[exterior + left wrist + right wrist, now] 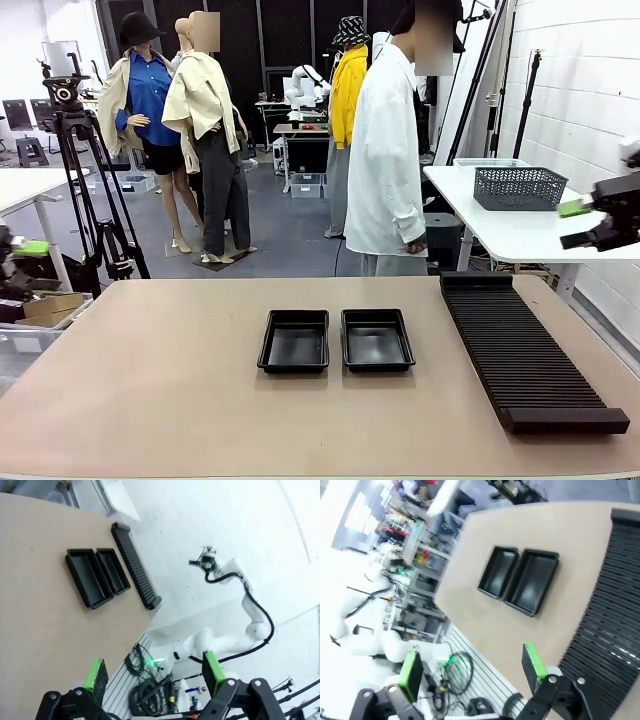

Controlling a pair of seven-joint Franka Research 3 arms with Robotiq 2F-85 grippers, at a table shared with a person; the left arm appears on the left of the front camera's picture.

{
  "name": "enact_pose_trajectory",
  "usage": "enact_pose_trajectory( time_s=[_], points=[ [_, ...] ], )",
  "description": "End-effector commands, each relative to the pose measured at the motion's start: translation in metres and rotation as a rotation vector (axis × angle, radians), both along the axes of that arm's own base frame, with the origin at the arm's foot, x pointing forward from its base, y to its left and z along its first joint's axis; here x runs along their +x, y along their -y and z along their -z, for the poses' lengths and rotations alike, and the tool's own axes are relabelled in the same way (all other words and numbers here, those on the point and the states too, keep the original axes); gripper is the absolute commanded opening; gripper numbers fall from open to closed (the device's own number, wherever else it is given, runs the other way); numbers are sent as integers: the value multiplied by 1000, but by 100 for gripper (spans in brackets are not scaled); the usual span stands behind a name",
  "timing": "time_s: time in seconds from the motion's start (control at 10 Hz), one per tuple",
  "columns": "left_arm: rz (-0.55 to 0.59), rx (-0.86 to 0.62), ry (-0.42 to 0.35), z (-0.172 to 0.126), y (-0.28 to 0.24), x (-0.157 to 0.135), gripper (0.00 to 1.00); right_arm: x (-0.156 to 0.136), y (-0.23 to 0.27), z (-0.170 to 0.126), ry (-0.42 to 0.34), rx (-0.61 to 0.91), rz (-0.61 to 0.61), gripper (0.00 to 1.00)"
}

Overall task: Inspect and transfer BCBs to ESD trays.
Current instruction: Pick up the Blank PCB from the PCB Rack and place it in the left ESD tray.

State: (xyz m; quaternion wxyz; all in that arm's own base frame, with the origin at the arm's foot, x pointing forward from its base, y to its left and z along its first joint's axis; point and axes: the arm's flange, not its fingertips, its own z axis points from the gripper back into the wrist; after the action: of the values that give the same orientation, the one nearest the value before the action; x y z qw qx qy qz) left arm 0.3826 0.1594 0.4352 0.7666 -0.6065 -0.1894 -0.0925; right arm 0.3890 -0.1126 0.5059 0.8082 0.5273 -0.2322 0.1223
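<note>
Front view: from my remote station, the left-hand ESD tray (294, 341) and the right-hand ESD tray (377, 340) lie just beside each other at centre frame on the tan tabletop (150, 380). A ribbed black rack (525, 350) runs down the right, and a person in a white coat (385, 160) stands beyond the far edge.

Left wrist view: my left gripper (154, 672) hangs spread wide at the bottom, with both trays in the upper left.

Right wrist view: my right gripper (472, 665) is likewise spread wide at the bottom, the trays at upper centre.
</note>
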Motion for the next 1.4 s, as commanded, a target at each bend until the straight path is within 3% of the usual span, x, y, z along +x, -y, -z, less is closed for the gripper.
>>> enact_pose_trajectory(
  time_s=[0.0, 0.5, 0.8, 0.9, 1.0, 1.3],
  points=[
    [-6, -43, -68, 9, -23, 14, 100, 2, 29, 24, 10, 127, 13, 100],
    [-19, -95, 7, -5, -54, -2, 100, -13, 64, 55, 32, 254, 46, 100],
    [-15, -98, 22, -8, -55, -2, 100, -14, 63, 55, 39, 256, 55, 100],
    [-16, -141, 51, -7, -54, -5, 100, -16, 63, 50, 83, 262, 72, 100],
    [-14, -81, -9, -9, -52, -2, 100, -14, 63, 57, 6, 237, 52, 100],
    [-14, -81, -9, -9, -52, -2, 100, -14, 63, 57, 6, 237, 52, 100]
  ],
)
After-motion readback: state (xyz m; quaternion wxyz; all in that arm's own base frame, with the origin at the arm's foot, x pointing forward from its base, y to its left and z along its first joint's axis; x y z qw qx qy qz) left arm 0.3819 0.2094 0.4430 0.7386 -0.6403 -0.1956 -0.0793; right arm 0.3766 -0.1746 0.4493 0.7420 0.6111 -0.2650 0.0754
